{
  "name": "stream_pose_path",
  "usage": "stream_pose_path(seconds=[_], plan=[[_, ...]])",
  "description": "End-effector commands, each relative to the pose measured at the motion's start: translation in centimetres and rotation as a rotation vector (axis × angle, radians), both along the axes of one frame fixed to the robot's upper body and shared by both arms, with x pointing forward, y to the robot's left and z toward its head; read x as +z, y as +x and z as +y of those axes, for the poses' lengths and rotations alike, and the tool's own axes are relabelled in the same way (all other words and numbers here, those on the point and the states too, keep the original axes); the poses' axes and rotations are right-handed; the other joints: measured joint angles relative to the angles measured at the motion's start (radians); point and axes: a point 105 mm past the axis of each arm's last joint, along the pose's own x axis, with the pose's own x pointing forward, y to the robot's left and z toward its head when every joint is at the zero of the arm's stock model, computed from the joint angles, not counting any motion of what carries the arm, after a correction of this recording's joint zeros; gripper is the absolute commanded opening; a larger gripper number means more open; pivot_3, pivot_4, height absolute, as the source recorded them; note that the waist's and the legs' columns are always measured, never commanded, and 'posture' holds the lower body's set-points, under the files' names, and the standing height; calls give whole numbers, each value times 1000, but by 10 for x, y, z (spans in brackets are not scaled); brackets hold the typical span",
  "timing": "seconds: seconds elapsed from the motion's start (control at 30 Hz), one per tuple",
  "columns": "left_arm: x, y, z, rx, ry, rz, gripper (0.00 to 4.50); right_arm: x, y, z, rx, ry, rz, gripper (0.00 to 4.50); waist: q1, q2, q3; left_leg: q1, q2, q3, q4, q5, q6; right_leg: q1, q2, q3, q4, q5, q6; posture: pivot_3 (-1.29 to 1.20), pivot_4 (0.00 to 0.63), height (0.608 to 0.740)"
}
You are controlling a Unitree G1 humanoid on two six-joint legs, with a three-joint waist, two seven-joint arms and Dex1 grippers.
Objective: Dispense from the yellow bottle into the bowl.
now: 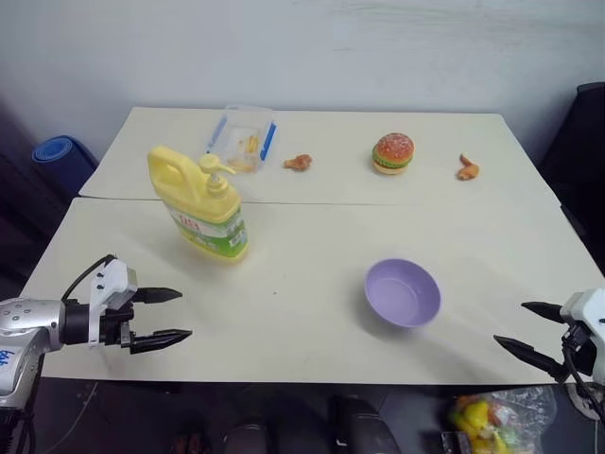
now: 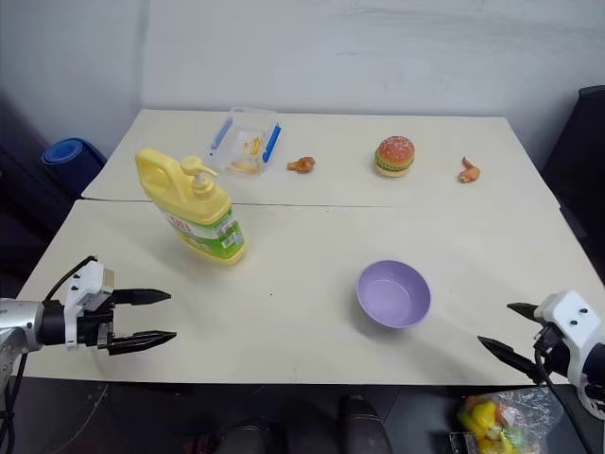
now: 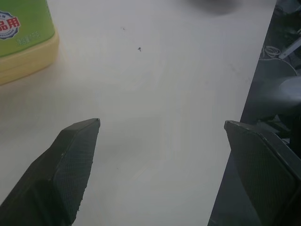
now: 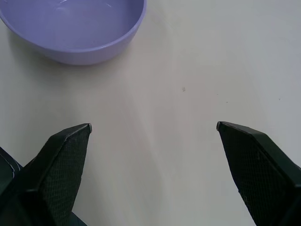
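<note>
The yellow bottle [image 1: 200, 204] with a side handle, pump top and green-white label stands upright left of the table's middle; its base [image 3: 26, 44] also shows in the left wrist view. The lavender bowl [image 1: 403, 292] sits empty right of centre near the front, and its rim [image 4: 75, 28] shows in the right wrist view. My left gripper [image 1: 178, 315] hovers open near the table's front left edge, below the bottle and apart from it. Over the front right corner my right gripper [image 1: 510, 326] stands open, pointing toward the bowl, nothing between its fingers.
A clear plastic box [image 1: 243, 139] with blue clips stands at the back left. A toy burger [image 1: 393, 153] and two small fried-food pieces [image 1: 298, 162] [image 1: 467, 168] lie along the back. A seam [image 1: 321, 202] joins the two tables. A blue roll [image 1: 59, 151] lies on the floor left.
</note>
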Motion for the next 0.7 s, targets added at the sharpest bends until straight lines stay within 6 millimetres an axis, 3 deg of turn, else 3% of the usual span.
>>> stream_pose_path(seconds=[0.03, 0.23, 0.4, 0.53, 0.7], plan=[[2, -1, -1, 0, 2, -19, 4500, 11, 2, 2, 9, -18, -54, 4459, 0, 0, 0, 0, 0, 0, 0, 0, 0, 0, 0, 0, 0, 0, 0, 0, 150, 740], [-2, 0, -3, 19, -18, -6, 4500, 11, 6, 1, -7, -29, -53, 4459, 0, 0, 0, 0, 0, 0, 0, 0, 0, 0, 0, 0, 0, 0, 0, 0, 150, 740], [17, -3, -16, -22, -114, -6, 4500, 19, 10, 10, -3, -22, -54, 4459, 0, 0, 0, 0, 0, 0, 0, 0, 0, 0, 0, 0, 0, 0, 0, 0, 150, 740], [44, -1, -37, -91, -164, -42, 4500, 36, 14, 43, 66, 41, -71, 4459, 1, 0, 0, 0, 0, 0, 1, 0, 0, 0, 0, 0, 1, 0, 0, 0, 150, 740], [74, -25, -76, -362, -160, -23, 4500, 43, 13, 88, 199, 28, -61, 4459, 1, 0, 0, 0, 0, -1, 1, 0, -1, 0, 1, 0, 1, 0, 1, 0, 150, 740]])
